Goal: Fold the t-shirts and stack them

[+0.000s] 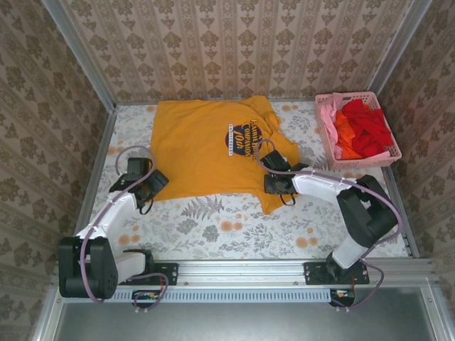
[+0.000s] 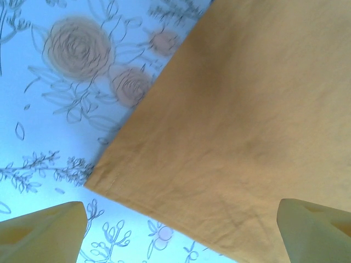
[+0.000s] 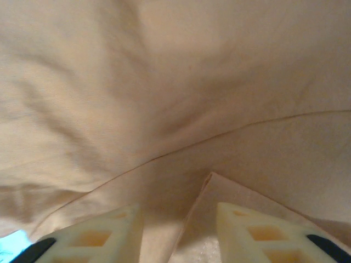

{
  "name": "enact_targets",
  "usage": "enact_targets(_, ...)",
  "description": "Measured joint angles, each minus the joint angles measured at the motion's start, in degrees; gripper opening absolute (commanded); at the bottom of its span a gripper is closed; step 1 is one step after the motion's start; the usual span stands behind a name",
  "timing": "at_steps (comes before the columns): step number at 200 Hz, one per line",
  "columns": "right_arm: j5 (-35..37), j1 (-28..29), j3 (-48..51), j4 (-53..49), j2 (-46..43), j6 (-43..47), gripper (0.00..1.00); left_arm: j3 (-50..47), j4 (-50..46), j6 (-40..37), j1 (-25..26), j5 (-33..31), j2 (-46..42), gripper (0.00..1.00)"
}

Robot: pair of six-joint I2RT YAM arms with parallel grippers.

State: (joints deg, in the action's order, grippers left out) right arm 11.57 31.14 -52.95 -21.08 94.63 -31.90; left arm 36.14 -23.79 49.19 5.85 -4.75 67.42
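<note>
Where left fingers gape — t-shirt lies flat.

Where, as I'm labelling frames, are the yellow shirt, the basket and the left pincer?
Yellow shirt [image 1: 199, 145]: top view, plain middle of its body.
Basket [image 1: 348, 94]: top view, far rim.
Left pincer [image 2: 181, 233]: left wrist view, midway across its gap.

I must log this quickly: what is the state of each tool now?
Left tool: open, holding nothing, above a corner of the orange-yellow t-shirt.
Right tool: around a fold of it; grip cannot be told.
</note>
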Motion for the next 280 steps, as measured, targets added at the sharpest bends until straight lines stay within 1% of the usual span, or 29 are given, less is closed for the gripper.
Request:
enact_targets(9, 0.17, 0.0, -0.59, -0.61, 1.09, -0.33, 0.34, -0.37, -0.09, 0.37, 0.0, 0.0, 0.7, 0.89)
enact_targets(24, 0.35, 0.0, -1.25, -1.42, 2.25, -0.87, 0.27, -0.85, -0.11, 1.01, 0.0, 0.07, 2.01, 0.88)
enact_targets(53, 0.74, 0.0, -1.49, -2.4, 2.62, -1.25, 0.0, -0.92, 0.2, 1.92, -0.02, 0.46, 4.39, 0.87)
enact_targets(82, 1.77, 0.0, -0.94, -2.69, 1.18, -1.97, 0.0, -1.49, 1.03, 3.21, -0.5, 0.66, 5.92, 0.82)
enact_targets(123, 2.62, 0.0, 3.63, -2.34, -9.94, -3.32, 0.0, -2.58, 2.54, 4.52, -1.53, 1.29, 7.98, 0.77)
enact_targets(176, 2.51, 0.13, 10.23, -2.82, -19.15, -7.63, 0.0, -2.38, 2.49, 5.27, -2.67, 1.53, 8.87, 0.73)
enact_targets(193, 2.49, 1.27, 13.05, -4.63, -23.15, -10.36, 0.0, -2.34, 2.43, 5.29, -2.95, 1.86, 8.87, 0.73)
enact_targets(222, 2.6, 5.92, 18.43, -10.12, -31.89, -17.33, 0.0, -2.32, 2.34, 5.29, -3.02, 1.92, 8.85, 0.73)
enact_targets(226, 2.6, 6.47, 19.06, -10.75, -32.87, -18.14, 0.04, -2.29, 2.34, 5.29, -3.02, 1.92, 8.85, 0.73)
enact_targets(232, 2.58, 7.34, 20.06, -11.93, -34.51, -19.69, 0.16, -2.29, 2.32, 5.27, -3.02, 1.95, 8.85, 0.73)
enact_targets(243, 2.56, 8.68, 21.86, -13.79, -37.31, -22.64, 0.46, -2.27, 2.29, 5.29, -3.06, 1.95, 8.85, 0.73)
enact_targets(250, 2.47, 9.2, 22.75, -14.64, -38.71, -23.74, 0.58, -2.23, 2.27, 5.29, -3.06, 1.95, 8.85, 0.73)
enact_targets(256, 2.38, 9.51, 23.34, -15.43, -39.71, -24.37, 0.64, -2.19, 2.21, 5.29, -3.06, 1.97, 8.85, 0.73)
enact_targets(264, 2.36, 9.77, 23.78, -16.61, -40.98, -24.94, 0.69, -2.12, 2.08, 5.29, -3.06, 1.97, 8.85, 0.72)
enact_targets(271, 2.43, 9.81, 23.82, -17.31, -41.81, -25.14, 0.72, -2.05, 2.01, 5.29, -3.06, 1.97, 8.85, 0.73)
enact_targets(280, 2.78, 9.81, 23.76, -17.55, -42.82, -24.46, 0.74, -1.99, 1.88, 5.29, -3.06, 1.97, 8.85, 0.73)
